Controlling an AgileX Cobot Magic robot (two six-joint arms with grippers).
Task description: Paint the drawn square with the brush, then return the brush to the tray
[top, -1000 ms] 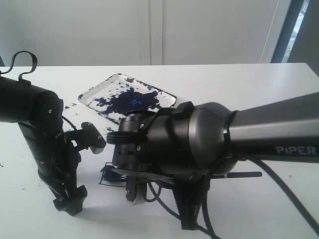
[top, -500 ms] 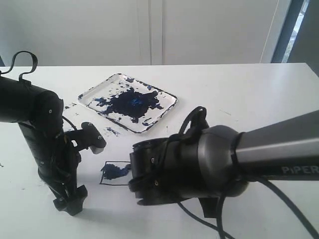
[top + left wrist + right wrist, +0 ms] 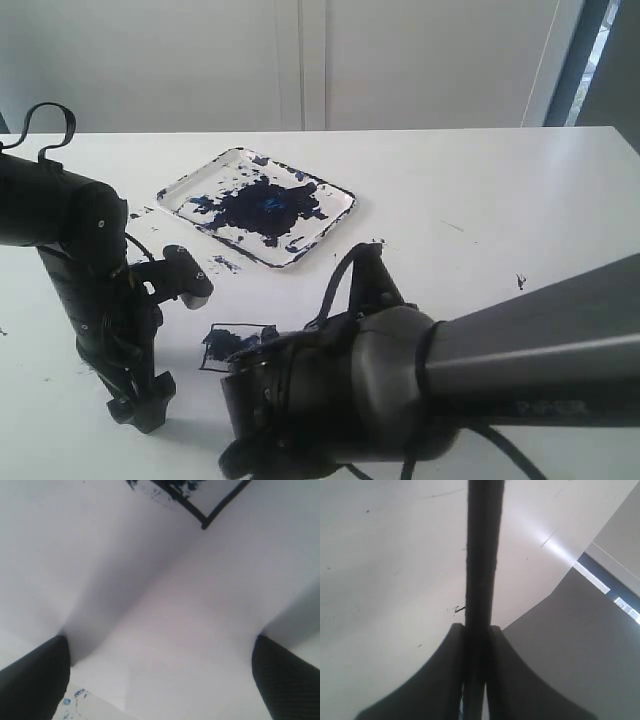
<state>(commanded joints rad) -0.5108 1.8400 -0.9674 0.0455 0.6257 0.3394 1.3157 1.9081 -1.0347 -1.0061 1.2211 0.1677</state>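
While clamped on the brush (image 3: 481, 555), right gripper (image 3: 477, 630) closed tight, fingers (image 3: 445, 680) pinching the black shaft from both sides. Shaft running straight out from between the fingers over the white table (image 3: 480, 180). Tip out of the right wrist view, so can't say which end is held. Can't find the brush in the exterior view; hidden behind the right arm (image 3: 380, 400), which fills the foreground. So: brush in the gripper, not in the tray (image 3: 340, 208).

Left gripper (image 3: 159, 640): jaws spread wide, gripping nothing, only white paper (image 3: 160, 580) between them. Pointing straight down at the sheet on the end of the upright left arm (image 3: 90, 280). Can't confirm contact with the paper.

Drawn square (image 3: 232, 343): black outline, dark blue smear inside, lying between the two arms, just beside the left gripper. Right part covered by the right arm in the exterior view. One outline corner with blue smears showing in the left wrist view, just past the fingertips.

Tray sitting beyond the square on the table, apart from it, big dark blue blot in the middle, splatter out to the rim.
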